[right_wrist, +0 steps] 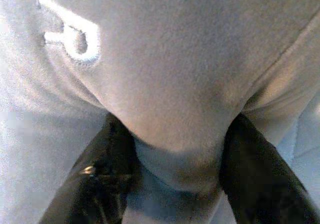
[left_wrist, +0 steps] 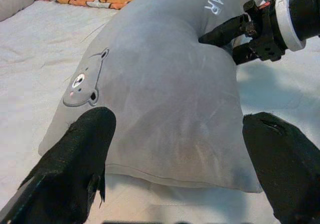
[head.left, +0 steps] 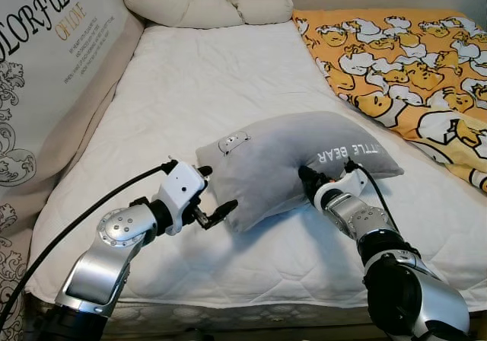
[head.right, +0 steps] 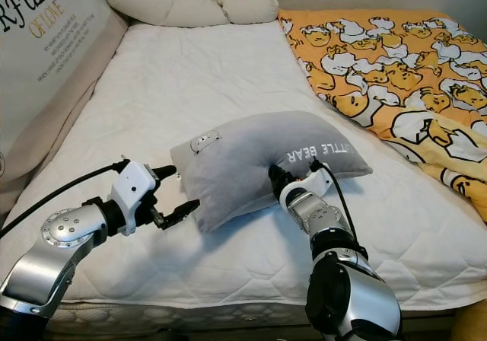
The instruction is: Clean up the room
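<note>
In the left eye view the left arm reaches forward from the lower left with its elbow bent, and the left tool (head.left: 211,196) stands released, its two black fingers spread at the near left corner of one grey pillow (head.left: 281,154), which lies bent on the white mattress (head.left: 190,90) of the bed, near the front edge. The right arm comes up from the lower right, wrist angled toward the pillow, and the right tool (head.left: 308,180) pinches the pillow's near edge at the inside of its bend. One orange duck-print blanket (head.left: 403,59) lies rumpled along the right side of the bed, one long cream bolster (head.left: 205,6) lies across the head, and one large printed cushion (head.left: 53,59) leans along the left side. In the right eye view the same scene shows: the left tool's lower finger tip just beside the pillow's corner, the right tool buried in the fold below the white lettering. In the left wrist view the two fingers (left_wrist: 75,169) stand wide apart with the pillow's corner and its small bear patch (left_wrist: 85,81) between and beyond them; the right tool grips the right-hand edge. In the right wrist view two black fingers (right_wrist: 107,179) are clenched on a bulge of grey fabric.
</note>
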Motion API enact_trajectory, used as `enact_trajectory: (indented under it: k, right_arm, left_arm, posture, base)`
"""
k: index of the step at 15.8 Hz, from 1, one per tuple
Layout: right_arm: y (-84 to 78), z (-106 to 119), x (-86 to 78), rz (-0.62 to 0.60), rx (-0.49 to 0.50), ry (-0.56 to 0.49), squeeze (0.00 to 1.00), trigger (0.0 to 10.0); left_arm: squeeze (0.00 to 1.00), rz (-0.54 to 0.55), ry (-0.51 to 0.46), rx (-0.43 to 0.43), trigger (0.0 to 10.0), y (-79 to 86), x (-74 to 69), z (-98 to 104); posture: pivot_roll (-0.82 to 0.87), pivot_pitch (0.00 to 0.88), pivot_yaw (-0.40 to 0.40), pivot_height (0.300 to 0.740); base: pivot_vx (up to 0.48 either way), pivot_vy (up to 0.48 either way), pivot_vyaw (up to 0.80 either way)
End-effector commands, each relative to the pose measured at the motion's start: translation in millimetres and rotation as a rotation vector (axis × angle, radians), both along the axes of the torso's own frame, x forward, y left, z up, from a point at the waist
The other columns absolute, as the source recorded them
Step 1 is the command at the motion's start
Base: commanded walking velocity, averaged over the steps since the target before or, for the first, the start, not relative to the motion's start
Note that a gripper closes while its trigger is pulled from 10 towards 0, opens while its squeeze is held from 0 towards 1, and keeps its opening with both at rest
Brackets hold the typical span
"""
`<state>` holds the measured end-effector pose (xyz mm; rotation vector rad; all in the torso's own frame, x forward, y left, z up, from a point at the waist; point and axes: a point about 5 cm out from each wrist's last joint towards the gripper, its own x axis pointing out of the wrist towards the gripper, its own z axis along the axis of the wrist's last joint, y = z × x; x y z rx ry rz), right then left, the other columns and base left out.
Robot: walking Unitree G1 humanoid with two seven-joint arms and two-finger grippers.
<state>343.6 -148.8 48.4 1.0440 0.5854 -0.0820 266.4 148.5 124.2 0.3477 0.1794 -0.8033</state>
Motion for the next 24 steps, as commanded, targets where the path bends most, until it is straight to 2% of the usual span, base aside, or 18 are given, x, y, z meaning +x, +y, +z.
enact_trajectory:
  k: [1, 4, 10, 13, 14, 15, 16, 17, 18, 19, 21, 22, 23, 24]
  right_arm:
    - [-1.3, 0, 1.1, 0.004, -0.024, 0.015, 0.0, 0.0]
    - [-1.1, 3, 3.2, 0.006, -0.03, 0.003, 0.0, 0.0]
    - [1.6, 6, 6.1, 0.008, -0.038, -0.006, 0.0, 0.0]
    - [5.1, 17, 13.4, 0.036, -0.084, -0.051, 0.0, 0.0]
    - [5.0, 24, 18.2, 0.029, -0.095, -0.073, 0.0, 0.0]
    - [7.2, 41, 27.9, 0.044, -0.108, -0.134, 0.0, 0.0]
    - [10.0, 52, 34.0, 0.055, -0.111, -0.17, 0.0, 0.0]
    - [11.3, 57, 36.6, 0.06, -0.115, -0.187, 0.0, 0.0]
    - [18.4, 76, 45.6, 0.093, -0.136, -0.251, 0.0, 0.0]
    - [21.0, 82, 48.2, 0.106, -0.143, -0.272, 0.0, 0.0]
    - [45.8, 116, 57.7, 0.248, -0.163, -0.408, 0.0, 0.0]
    - [56.1, 127, 59.0, 0.313, -0.149, -0.461, 0.0, 0.0]
    - [63.4, 139, 59.8, 0.365, -0.127, -0.515, 0.0, 0.0]
    - [69.1, 149, 59.9, 0.408, -0.091, -0.562, 0.0, 0.0]
  left_arm:
    - [1.0, -0.002, 0.007, 0.018, 10.0, 1.0, -1.8, -1]
    - [1.0, 0.002, 0.013, 0.025, 10.0, 4.8, -3.2, -1]
    - [1.0, -0.057, 0.076, 0.01, 10.0, 9.2, -13.4, -1]
    - [1.0, -0.037, 0.082, 0.007, 10.0, 19.3, -14.4, 1]
    - [1.0, 0.01, 0.063, -0.015, 10.0, 26.4, -11.6, 5]
    - [1.0, 0.097, 0.036, -0.08, 10.0, 38.0, -8.2, 14]
    - [1.0, 0.136, 0.032, -0.1, 10.0, 44.4, -7.8, 16]
    - [1.0, 0.151, 0.034, -0.102, 10.0, 47.1, -7.7, 17]
    - [1.0, 0.173, 0.04, -0.104, 10.0, 53.2, -9.2, 18]
    - [1.0, 0.179, 0.041, -0.104, 10.0, 54.8, -9.6, 18]
    - [1.0, 0.266, -0.02, -0.085, 10.0, 67.7, -5.6, 24]
    - [0.92, 0.347, -0.058, -0.1, 10.0, 77.2, -1.8, 30]
    - [0.92, 0.432, -0.099, -0.158, 10.0, 90.1, 0.7, 39]
    - [0.81, 0.507, -0.14, -0.19, 10.0, 104.9, 1.7, 49]
  posture:
    - [-0.01, 0.0, 0.023, 0.74]
    - [0.0, 0.0, 0.018, 0.74]
    - [0.0, 0.0, 0.014, 0.74]
    - [0.0, 0.0, 0.018, 0.74]
    - [-0.01, 0.0, 0.019, 0.74]
    - [-0.01, 0.0, 0.019, 0.74]
    - [0.0, 0.0, 0.02, 0.74]
    - [0.0, 0.0, 0.019, 0.74]
    - [0.0, 0.0, 0.016, 0.74]
    - [0.0, 0.0, 0.016, 0.74]
    - [0.02, 0.0, 0.004, 0.74]
    - [0.02, 0.0, 0.001, 0.74]
    - [0.03, 0.0, -0.003, 0.74]
    - [0.03, 0.0, -0.004, 0.74]
  base:
    - [0.0, 0.0, 0.0]
    - [0.0, 0.0, 0.0]
    - [0.0, 0.0, 0.0]
    - [0.0, 0.0, 0.0]
    - [0.0, 0.0, 0.0]
    - [0.0, 0.0, 0.0]
    - [0.0, 0.0, 0.0]
    - [0.0, 0.0, 0.0]
    - [0.0, 0.0, 0.0]
    - [0.0, 0.0, 0.0]
    - [0.0, 0.0, 0.0]
    - [0.0, 0.0, 0.0]
    - [0.0, 0.0, 0.0]
    - [0.0, 0.0, 0.0]
